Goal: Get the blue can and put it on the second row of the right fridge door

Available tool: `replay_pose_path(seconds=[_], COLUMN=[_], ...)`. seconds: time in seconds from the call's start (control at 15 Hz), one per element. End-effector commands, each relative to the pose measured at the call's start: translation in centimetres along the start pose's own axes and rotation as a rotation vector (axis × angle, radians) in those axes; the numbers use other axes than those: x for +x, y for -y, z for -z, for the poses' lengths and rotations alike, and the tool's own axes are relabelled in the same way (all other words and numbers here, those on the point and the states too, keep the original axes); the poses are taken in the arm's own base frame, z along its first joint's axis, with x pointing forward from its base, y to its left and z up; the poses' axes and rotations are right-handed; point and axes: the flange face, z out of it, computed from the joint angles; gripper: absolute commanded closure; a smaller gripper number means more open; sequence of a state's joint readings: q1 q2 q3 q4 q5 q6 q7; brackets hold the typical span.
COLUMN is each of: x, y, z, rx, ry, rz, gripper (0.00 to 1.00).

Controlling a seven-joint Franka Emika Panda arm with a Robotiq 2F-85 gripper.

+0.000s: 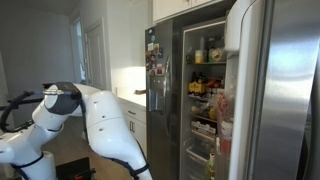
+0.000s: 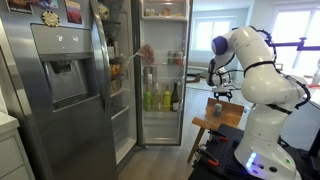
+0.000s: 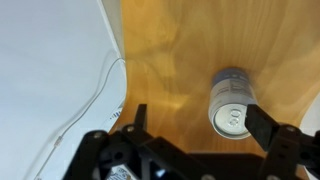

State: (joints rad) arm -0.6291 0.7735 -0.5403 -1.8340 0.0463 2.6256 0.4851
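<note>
Both exterior views stand well back, facing the open fridge (image 2: pixel 160 52) and robot arm (image 1: pixel 100 120) from opposite sides. The wrist view looks straight down, close over a wooden surface (image 3: pixel 170 60).

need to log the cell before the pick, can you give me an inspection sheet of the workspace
surface: wood, seen in the wrist view
job's things: blue can upright on the wood, not gripped; right fridge door open, its shelves stocked
clutter: nothing seen on the wood
grippers: gripper open, over the wood, the can close to one finger
cables: thin pale line on the white area, cannot tell if it is a cable
surroundings: open fridge with bottles; dark door with papers
</note>
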Motion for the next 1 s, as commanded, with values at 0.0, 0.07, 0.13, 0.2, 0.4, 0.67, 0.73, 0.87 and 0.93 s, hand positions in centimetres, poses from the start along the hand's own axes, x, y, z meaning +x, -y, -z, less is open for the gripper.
replay_pose_path(seconds=[0.0, 0.07, 0.13, 0.2, 0.4, 0.67, 0.73, 0.87, 0.93], x=[1.6, 1.8, 2.1, 2.3, 2.8, 3.0, 3.0, 2.9, 2.9], y=[-1.5, -2.0, -2.3, -2.5, -2.7, -2.4, -2.2, -1.6, -1.2], z=[-1.7, -2.0, -2.3, -2.6, -3.3, -3.9, -4.0, -4.3, -4.5], rx=[0.048, 0.072, 0.105, 0.132, 0.195, 0.25, 0.259, 0.272, 0.277], ry=[0.021, 0.02, 0.015, 0.011, -0.004, -0.005, -0.009, -0.023, -0.029], rz=[-0.017, -0.024, -0.031, -0.032, -0.033, -0.014, -0.006, 0.013, 0.016], gripper=[0.0, 0.0, 0.0, 0.0, 0.0, 0.0, 0.0, 0.0, 0.0])
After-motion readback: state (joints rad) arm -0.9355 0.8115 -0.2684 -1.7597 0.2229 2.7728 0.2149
